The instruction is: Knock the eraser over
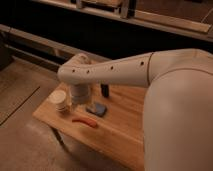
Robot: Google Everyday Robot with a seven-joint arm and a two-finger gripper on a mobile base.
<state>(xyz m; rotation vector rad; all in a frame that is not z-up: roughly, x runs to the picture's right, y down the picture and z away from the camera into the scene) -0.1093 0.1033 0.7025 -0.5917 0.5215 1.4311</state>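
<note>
The eraser (105,90) is a small dark block standing upright at the far side of the wooden table (120,130), partly behind my arm. My gripper (80,98) hangs down from the white arm, just left of the eraser and right of the white cup (59,100). Its fingers are spread apart below the wrist.
A flat blue pad (97,109) lies in front of the gripper. A thin red-orange stick (84,121) lies near the table's front edge. A dark wall with ledges runs behind the table. Bare floor lies to the left.
</note>
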